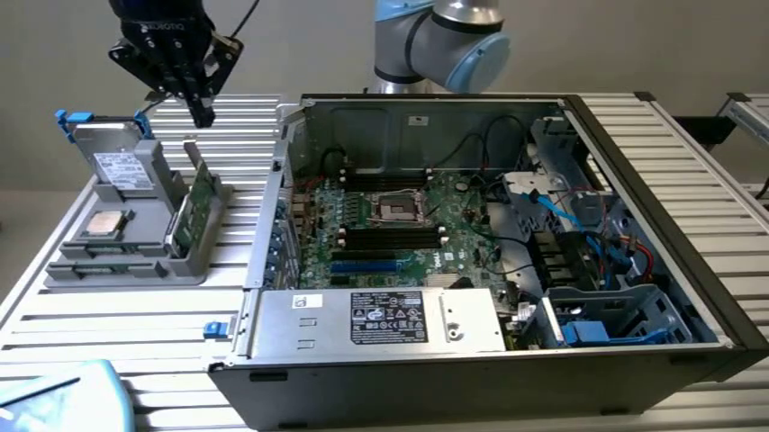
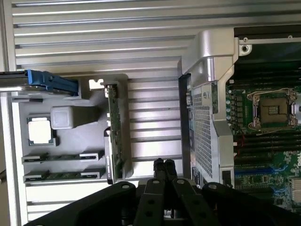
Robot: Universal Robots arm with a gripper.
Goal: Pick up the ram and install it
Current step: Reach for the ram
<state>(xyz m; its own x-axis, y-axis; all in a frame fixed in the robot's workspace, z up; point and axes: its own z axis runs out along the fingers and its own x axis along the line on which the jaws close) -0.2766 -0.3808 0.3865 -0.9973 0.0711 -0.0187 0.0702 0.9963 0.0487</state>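
Two ram sticks (image 2: 62, 157) sit in slots at one end of the grey tray (image 1: 180, 266), not touching the gripper (image 1: 202, 117), which hangs above the gap between the tray and the computer case with fingers pressed together, holding nothing. Upright green card (image 2: 115, 134) stands between fingertips (image 2: 160, 165) and sticks. Only the sticks' upper edges show; chips and label unreadable.

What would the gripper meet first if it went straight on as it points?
The gripper would probably meet the slatted table first, in the gap between the grey parts tray and the computer case; depth is unclear.
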